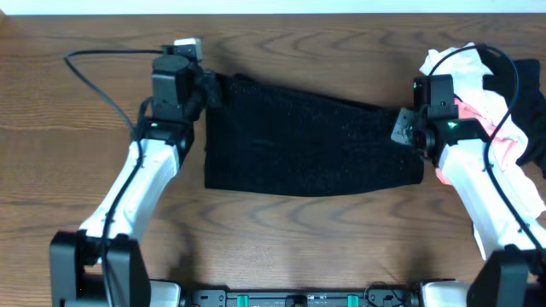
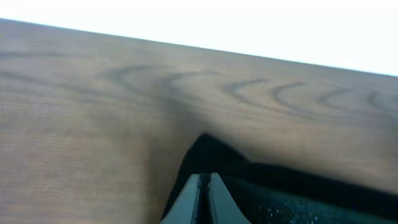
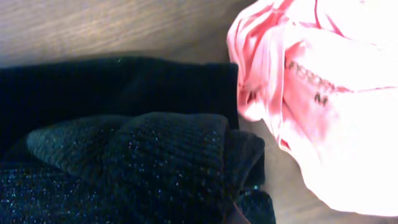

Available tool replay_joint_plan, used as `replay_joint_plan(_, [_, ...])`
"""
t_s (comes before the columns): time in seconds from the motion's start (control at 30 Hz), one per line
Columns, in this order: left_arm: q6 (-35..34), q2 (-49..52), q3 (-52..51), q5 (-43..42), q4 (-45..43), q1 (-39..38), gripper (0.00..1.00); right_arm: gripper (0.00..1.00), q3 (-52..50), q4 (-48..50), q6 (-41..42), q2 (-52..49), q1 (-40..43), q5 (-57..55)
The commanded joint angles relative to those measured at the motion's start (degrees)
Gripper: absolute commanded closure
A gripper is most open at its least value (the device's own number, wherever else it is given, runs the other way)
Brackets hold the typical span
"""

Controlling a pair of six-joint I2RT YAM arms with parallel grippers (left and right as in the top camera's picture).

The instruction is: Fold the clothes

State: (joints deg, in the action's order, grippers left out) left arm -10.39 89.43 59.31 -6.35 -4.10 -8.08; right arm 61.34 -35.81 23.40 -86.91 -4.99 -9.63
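Looking down at the table (image 1: pixel 281 247), I have the black knit garment (image 1: pixel 307 145) held up across the middle. The left gripper (image 1: pixel 203 87) is at its far left corner and the right gripper (image 1: pixel 406 128) at its right edge, placed, I judge, so both ends can be carried over together. The left fingers (image 2: pixel 198 196) are drawn together with the corner at their tips, which I read as a pinch; bunched knit hides the right fingers, so I cannot tell that grip, and the pink garment (image 3: pixel 323 112) lies just beside.
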Motion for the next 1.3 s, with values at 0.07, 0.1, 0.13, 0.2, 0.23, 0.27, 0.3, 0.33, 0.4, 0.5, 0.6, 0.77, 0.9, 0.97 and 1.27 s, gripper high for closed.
replay_joint_plan(0.07, [1.6, 4.7, 0.2, 1.7, -6.8, -1.4, 0.94, 0.99, 1.2, 4.8, -0.7, -3.5, 1.6, -1.9])
replay_joint_plan(0.1, [1.6, 5.9, 0.2, 1.7, -8.2, -1.7, 0.94, 0.99, 1.2, 5.9, -0.7, -4.2, 1.6, -1.9])
replay_joint_plan(0.13, [1.6, 6.9, 0.2, 1.7, -9.3, -1.9, 0.94, 0.99, 1.2, 6.7, -0.7, -4.8, 1.6, -1.9])
replay_joint_plan(0.2, [1.6, 9.0, 0.2, 1.8, -11.5, -2.1, 0.94, 0.99, 1.2, 8.0, -0.8, -6.0, 1.6, -2.0])
replay_joint_plan(0.23, [1.6, 9.9, 0.2, 1.8, -12.2, -2.2, 0.94, 0.99, 1.2, 8.5, -0.8, -6.5, 1.6, -2.0])
replay_joint_plan(0.27, [1.6, 10.6, 0.2, 1.8, -12.8, -2.2, 0.94, 0.99, 1.2, 9.0, -0.8, -7.1, 1.6, -2.0])
replay_joint_plan(0.3, [1.6, 11.5, 0.2, 1.9, -13.5, -2.3, 0.94, 0.99, 1.2, 9.3, -0.8, -7.6, 1.6, -2.0])
replay_joint_plan(0.33, [1.6, 12.2, 0.2, 1.9, -14.2, -2.3, 0.94, 0.99, 1.2, 9.7, -0.8, -8.3, 1.6, -2.0])
replay_joint_plan(0.4, [1.6, 13.1, 0.2, 2.0, -15.4, -2.3, 0.94, 0.99, 1.2, 10.3, -0.8, -9.2, 1.6, -2.0])
replay_joint_plan(0.5, [1.6, 13.8, 0.2, 3.3, -16.3, -2.3, 0.7, 0.98, 1.2, 11.1, -0.7, -10.6, 1.7, -2.2])
replay_joint_plan(0.6, [1.6, 13.8, 0.2, 4.0, -16.8, -2.2, 0.2, 0.58, 1.2, 11.7, -0.8, -10.8, 1.7, -2.2])
replay_joint_plan(0.77, [1.6, 13.4, 0.3, 4.1, -16.2, -2.2, 0.02, 0.06, 1.2, 12.7, -0.8, -10.0, 1.7, -2.2])
replay_joint_plan(0.9, [1.6, 10.4, 0.3, 4.1, -13.1, -2.2, 0.02, 0.01, 1.2, 11.8, -1.5, -7.1, 1.8, -2.2])
replay_joint_plan(0.97, [1.6, 8.0, 0.8, 4.1, -9.7, -2.2, 0.02, 0.01, 1.3, 11.6, -2.6, -4.6, 1.8, -1.7])
replay_joint_plan(1.27, [1.6, -4.6, 1.5, 2.3, 11.6, -2.3, 0.02, 0.01, 1.3, 2.5, -3.5, 8.9, 2.8, 5.5])
